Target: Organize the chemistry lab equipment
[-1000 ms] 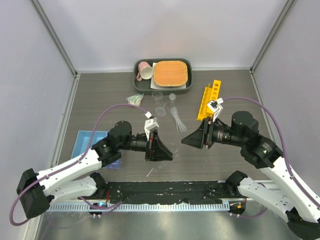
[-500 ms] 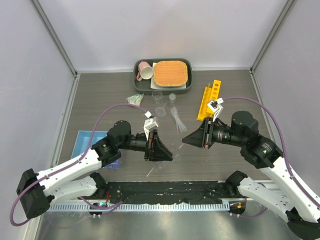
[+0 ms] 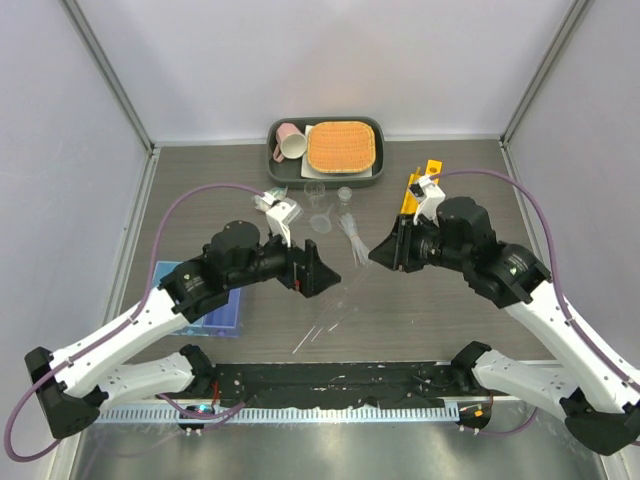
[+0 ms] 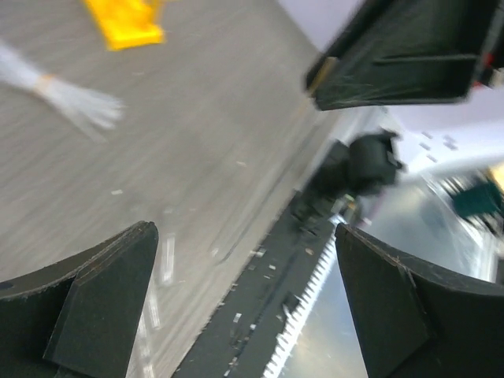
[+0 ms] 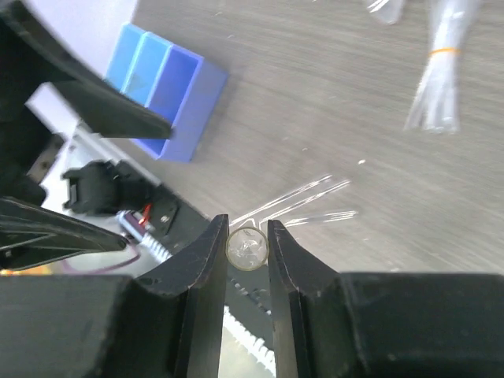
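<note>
My right gripper (image 5: pixel 248 246) (image 3: pixel 383 254) is shut on a thin glass tube (image 5: pixel 248 248), seen end-on between its fingers above the table. My left gripper (image 4: pixel 246 295) (image 3: pixel 318 274) stands wide open with nothing between its jaws, facing the right gripper across a small gap. Several more thin glass tubes (image 3: pixel 315 335) (image 5: pixel 303 201) lie on the table near the front edge. The banded pipettes (image 3: pixel 352 235) (image 5: pixel 441 79), small beakers (image 3: pixel 315 190) and funnel (image 3: pixel 320 220) lie mid-table. The yellow rack (image 3: pixel 415 200) (image 4: pixel 126 20) is at right. The blue tray (image 3: pixel 185 295) (image 5: pixel 161 79) sits at left, partly under the left arm.
A dark tray (image 3: pixel 375 172) at the back holds a pink mug (image 3: pixel 290 143) and an orange woven mat (image 3: pixel 342 146). A small pale packet (image 3: pixel 268 200) lies left of the beakers. The white toothed rail (image 3: pixel 330 385) runs along the near edge. Grey walls close both sides.
The left gripper opened, let go of the glass tube and swung toward the back. The right gripper closed on the tube and moved farther from the front edge with it.
</note>
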